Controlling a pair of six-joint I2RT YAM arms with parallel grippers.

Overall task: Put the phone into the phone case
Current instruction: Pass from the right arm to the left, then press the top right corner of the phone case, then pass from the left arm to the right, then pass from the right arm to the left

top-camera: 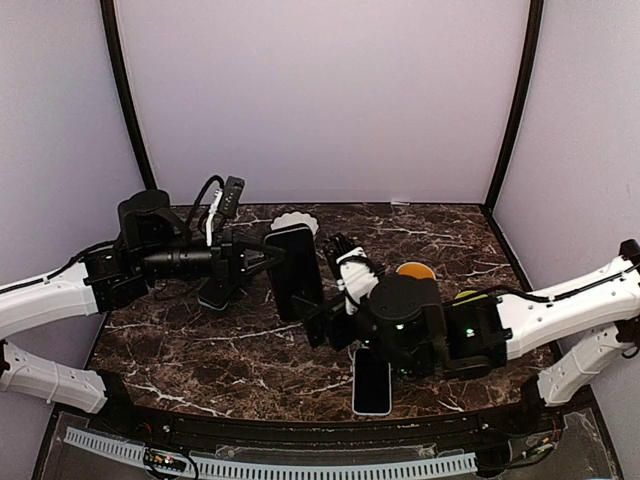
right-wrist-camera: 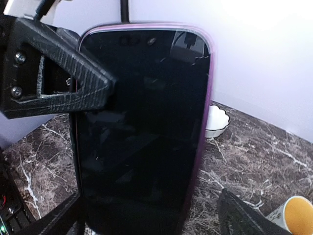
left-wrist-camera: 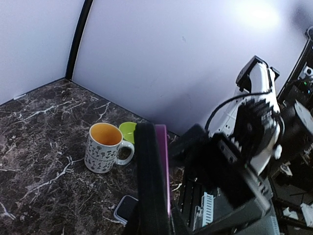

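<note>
Above the middle of the worktop (top-camera: 200, 350), the phone case (top-camera: 295, 270) hangs clear of the dark marble, its long side running from the far edge toward the near edge. Its rim is purple, and a glossy black phone (right-wrist-camera: 142, 127) fills its front right up to that rim.

The left claw (top-camera: 268, 258) reaches in from the left edge and is closed on the case's long side. In the left wrist view the case shows edge-on, rising from between the jaws.

The right claw (top-camera: 325, 322) comes in from the right edge and sits at the near end of the case. Its fingers (right-wrist-camera: 242, 218) are spread wide on either side of that end, and the right one stands apart from the rim, so this claw holds nothing.

Close to the near edge, right of centre, a second dark slab (top-camera: 372, 382) with a pale border lies flat. A white scalloped bowl (top-camera: 294, 220) sits by the far edge. A patterned mug (left-wrist-camera: 102, 147) with an orange inside stands toward the right, with a green round thing (left-wrist-camera: 128, 131) to its right.
</note>
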